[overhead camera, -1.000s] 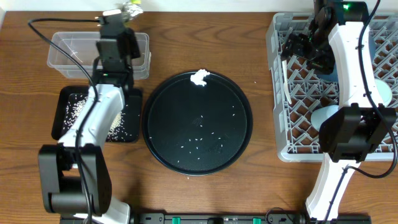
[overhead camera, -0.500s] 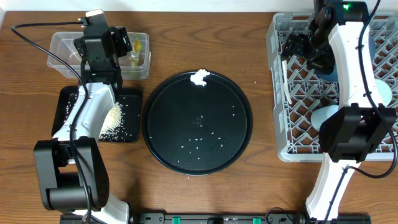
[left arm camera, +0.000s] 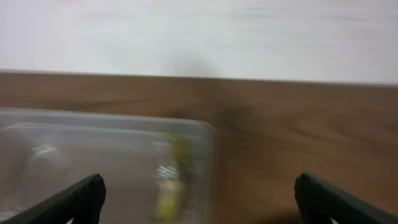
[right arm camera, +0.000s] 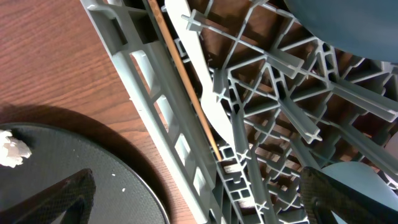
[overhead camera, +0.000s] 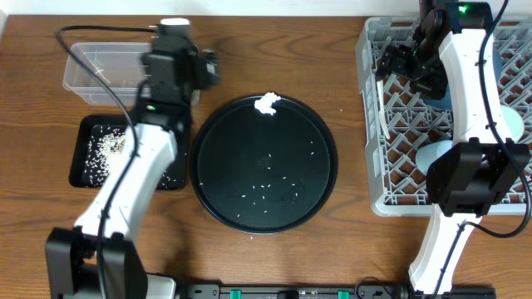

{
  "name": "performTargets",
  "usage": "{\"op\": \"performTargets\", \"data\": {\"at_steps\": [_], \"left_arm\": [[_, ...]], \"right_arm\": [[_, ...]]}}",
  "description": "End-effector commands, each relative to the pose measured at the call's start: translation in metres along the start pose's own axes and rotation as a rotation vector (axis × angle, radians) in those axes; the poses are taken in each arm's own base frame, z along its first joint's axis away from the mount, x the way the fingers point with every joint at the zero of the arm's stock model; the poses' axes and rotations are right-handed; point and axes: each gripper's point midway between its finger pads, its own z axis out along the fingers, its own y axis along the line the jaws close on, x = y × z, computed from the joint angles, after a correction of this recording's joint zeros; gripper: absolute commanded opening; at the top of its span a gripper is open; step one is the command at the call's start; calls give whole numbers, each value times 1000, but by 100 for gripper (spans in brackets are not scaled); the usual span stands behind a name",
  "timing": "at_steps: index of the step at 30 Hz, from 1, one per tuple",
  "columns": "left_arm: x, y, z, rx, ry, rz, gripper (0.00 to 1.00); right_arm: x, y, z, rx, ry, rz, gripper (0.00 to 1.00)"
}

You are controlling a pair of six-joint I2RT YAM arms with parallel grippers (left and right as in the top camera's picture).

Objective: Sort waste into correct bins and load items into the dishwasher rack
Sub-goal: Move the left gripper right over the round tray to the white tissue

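My left gripper (overhead camera: 196, 66) hangs open and empty over the right end of the clear tub (overhead camera: 98, 66). Its wrist view shows a yellow wrapper (left arm camera: 169, 194) with silver foil lying inside the tub (left arm camera: 74, 143), blurred. The black rectangular tray (overhead camera: 90, 124) below the tub holds white rice (overhead camera: 106, 148). A crumpled tissue (overhead camera: 267, 103) sits on the far rim of the round black tray (overhead camera: 264, 162), which also has scattered rice grains. My right gripper (overhead camera: 397, 60) is open above the left side of the grey rack (overhead camera: 371, 124). A white spoon (right arm camera: 200, 84) lies in the rack (right arm camera: 155, 106), beside a dark blue bowl (right arm camera: 348, 25).
A pale mint bowl (overhead camera: 434, 154) and a light blue item (overhead camera: 515, 124) sit in the rack behind my right arm. A thin wooden stick (right arm camera: 180, 74) lies along the rack's wall. Bare brown wood (overhead camera: 332, 66) separates the round tray and the rack.
My left gripper has opened and dropped the yellow wrapper and foil into the clear tub, then swung right along the tub. The right arm has not moved.
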Motion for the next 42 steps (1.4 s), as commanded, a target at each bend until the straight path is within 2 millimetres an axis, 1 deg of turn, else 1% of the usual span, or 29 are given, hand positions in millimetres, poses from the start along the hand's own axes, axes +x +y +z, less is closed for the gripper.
{"op": "performTargets", "data": {"at_steps": [1, 2, 5, 8, 11, 19, 24, 26, 28, 34, 37, 42], "left_arm": [[22, -64, -9, 211, 75, 62, 98], [32, -74, -7, 220, 101, 79, 98], [59, -92, 3, 244, 171, 111, 98], [86, -102, 17, 254, 238, 135, 98], [106, -109, 26, 261, 285, 152, 98], [141, -130, 36, 285, 353, 186, 98], [162, -137, 49, 274, 391, 121, 98], [168, -138, 54, 268, 398, 102, 98], [169, -139, 59, 269, 389, 101, 98], [155, -145, 63, 283, 326, 87, 98], [153, -146, 64, 281, 319, 58, 98], [163, -145, 69, 271, 343, 36, 98]], "right_arm": [[-1, 8, -12, -15, -31, -28, 99], [-1, 8, -12, -15, -31, -28, 99], [-1, 8, -12, -15, -31, -28, 99], [-1, 8, -12, -15, -31, -28, 99], [-1, 8, -12, -15, -31, -28, 99], [-1, 8, -12, -15, -31, -28, 99], [-1, 8, -12, -15, -31, -28, 99], [-1, 8, -12, -15, -31, -28, 99], [-1, 8, -12, -15, -31, -28, 99], [-1, 8, -12, -15, -31, -28, 99], [-1, 8, -12, -15, -31, -28, 99], [-1, 8, -12, -15, -31, -28, 99]]}}
